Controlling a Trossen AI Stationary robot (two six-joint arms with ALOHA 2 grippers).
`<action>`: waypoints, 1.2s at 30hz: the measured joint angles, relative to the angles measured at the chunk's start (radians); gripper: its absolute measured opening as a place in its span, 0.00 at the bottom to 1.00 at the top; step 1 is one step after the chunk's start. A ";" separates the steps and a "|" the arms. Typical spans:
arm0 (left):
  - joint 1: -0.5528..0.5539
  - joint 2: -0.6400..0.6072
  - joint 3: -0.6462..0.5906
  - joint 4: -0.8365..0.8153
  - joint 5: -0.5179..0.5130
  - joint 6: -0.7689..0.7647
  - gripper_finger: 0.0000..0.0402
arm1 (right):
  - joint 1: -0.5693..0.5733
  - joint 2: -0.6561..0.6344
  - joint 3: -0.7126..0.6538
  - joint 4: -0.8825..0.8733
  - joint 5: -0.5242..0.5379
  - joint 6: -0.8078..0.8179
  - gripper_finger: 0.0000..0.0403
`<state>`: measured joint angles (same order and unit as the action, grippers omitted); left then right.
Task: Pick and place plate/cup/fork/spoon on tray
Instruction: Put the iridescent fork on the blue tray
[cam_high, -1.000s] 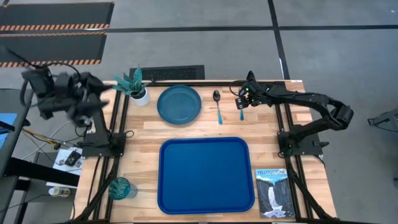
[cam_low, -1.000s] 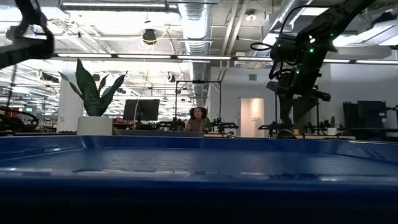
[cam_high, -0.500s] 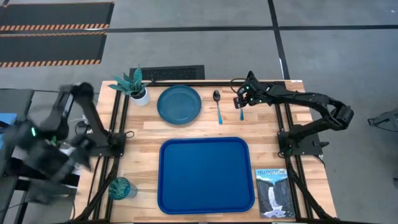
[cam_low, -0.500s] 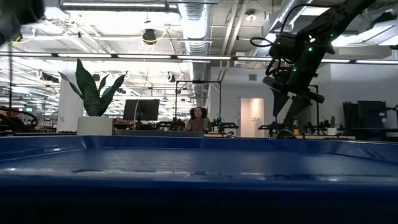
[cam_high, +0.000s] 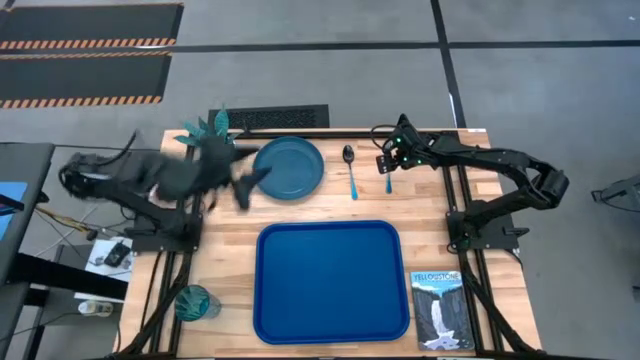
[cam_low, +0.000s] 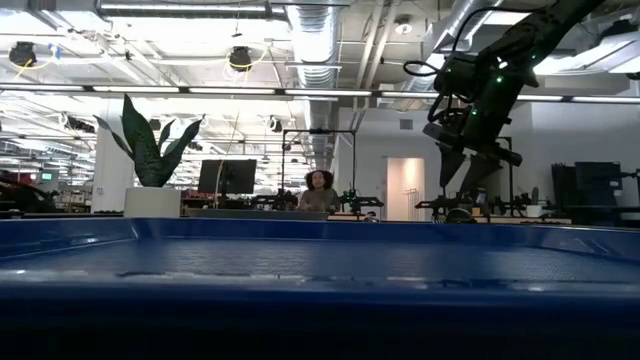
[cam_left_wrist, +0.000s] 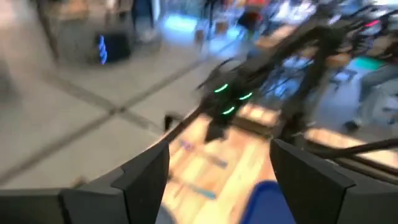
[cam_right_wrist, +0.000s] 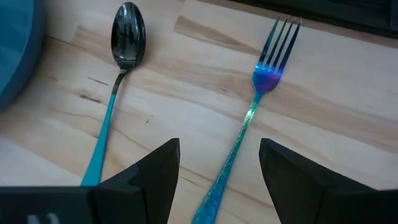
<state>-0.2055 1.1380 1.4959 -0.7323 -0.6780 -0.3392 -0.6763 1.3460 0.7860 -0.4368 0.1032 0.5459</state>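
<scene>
Hovering over the fork (cam_right_wrist: 255, 118), right gripper (cam_right_wrist: 219, 163) fingers apart, astride the handle. Best: descend straight, pinch mid-handle, clear of the spoon (cam_right_wrist: 118, 81). Left gripper (cam_left_wrist: 219, 168) also apart.

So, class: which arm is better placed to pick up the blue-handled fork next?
The right. Its gripper hangs open directly over the slim blue-handled fork; the left gripper is by the teal plate.
</scene>
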 joint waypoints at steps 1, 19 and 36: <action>0.106 0.002 -0.018 0.012 0.133 -0.002 0.66 | -0.001 0.000 0.000 -0.002 0.001 -0.001 0.61; 0.561 0.559 -0.427 0.778 1.181 -0.193 0.67 | 0.013 0.056 0.000 -0.045 0.110 0.074 0.59; 0.547 0.540 -0.425 0.808 1.136 -0.186 0.67 | 0.013 0.329 0.006 0.024 0.079 0.090 0.54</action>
<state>0.3420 1.6783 1.0710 0.0761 0.4580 -0.5247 -0.6638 1.6751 0.7923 -0.4125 0.1824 0.6363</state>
